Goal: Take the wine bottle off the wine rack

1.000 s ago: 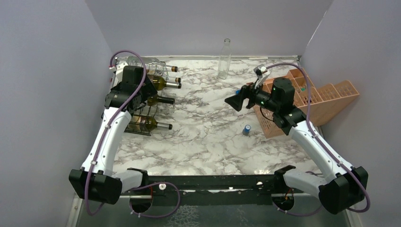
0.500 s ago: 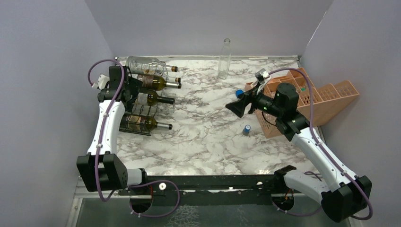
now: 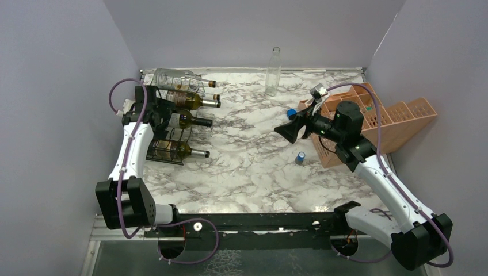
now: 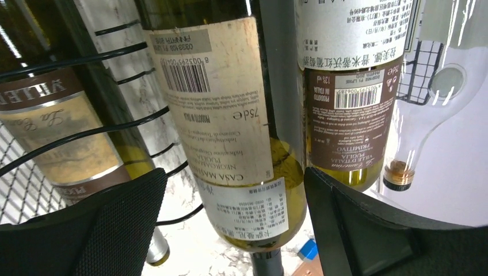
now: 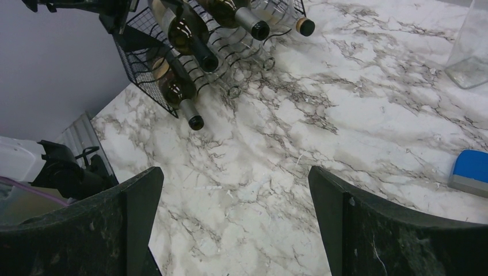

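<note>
The black wire wine rack (image 3: 172,135) stands at the table's left and holds several bottles lying on their sides. My left gripper (image 3: 163,110) is behind the rack at the bottle bases. In the left wrist view it (image 4: 236,227) is open, its fingers (image 4: 115,230) on either side of a green wine bottle (image 4: 230,115) with a cream label; that is the middle bottle (image 3: 189,121). I cannot tell whether the right finger touches it. My right gripper (image 3: 290,129) is open and empty above mid-table; it also shows in the right wrist view (image 5: 236,224).
A brown-labelled bottle (image 4: 351,103) and a clear bottle (image 4: 437,86) lie beside the middle one. An upright clear glass bottle (image 3: 273,72) stands at the back. A salmon-orange crate (image 3: 391,121) is at the right. A blue cap (image 3: 300,157) lies on the marble.
My left arm has moved lower and turned at the rack's left side, with the gripper now at the bottle bases. My right gripper shifted slightly, then stayed still.
</note>
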`<state>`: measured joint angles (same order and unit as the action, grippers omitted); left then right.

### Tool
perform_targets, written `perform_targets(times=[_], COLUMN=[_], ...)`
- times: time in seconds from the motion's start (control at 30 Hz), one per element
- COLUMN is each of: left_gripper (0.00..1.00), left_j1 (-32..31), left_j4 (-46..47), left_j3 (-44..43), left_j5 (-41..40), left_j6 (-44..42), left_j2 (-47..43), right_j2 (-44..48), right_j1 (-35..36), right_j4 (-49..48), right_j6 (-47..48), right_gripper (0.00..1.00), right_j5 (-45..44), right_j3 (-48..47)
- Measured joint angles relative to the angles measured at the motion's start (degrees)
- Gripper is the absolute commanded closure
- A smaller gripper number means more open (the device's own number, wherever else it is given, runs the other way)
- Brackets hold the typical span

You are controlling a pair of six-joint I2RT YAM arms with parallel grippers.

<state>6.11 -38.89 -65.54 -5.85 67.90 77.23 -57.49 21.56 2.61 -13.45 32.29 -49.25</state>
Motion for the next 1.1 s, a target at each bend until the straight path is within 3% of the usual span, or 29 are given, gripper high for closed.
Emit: perform_targets(times=[0.63, 1.1], left_gripper=[0.10, 0.34], left_j1=[2.14, 2.80], left_j4=[9.66, 12.33], left_j3=[4.22, 6.19], left_j5=[4.96, 6.45], left_j6=[2.36, 2.73], left_j2=[2.95, 1.68], right_j2=[-0.76, -1.70], right_j1=[0.00, 0.00], right_j4=[0.00, -0.07], right_j6=[0.04, 0.04], right_gripper=[0.00, 0.01], right_j5=[0.11, 0.22], right_j3=[0.07, 0.17])
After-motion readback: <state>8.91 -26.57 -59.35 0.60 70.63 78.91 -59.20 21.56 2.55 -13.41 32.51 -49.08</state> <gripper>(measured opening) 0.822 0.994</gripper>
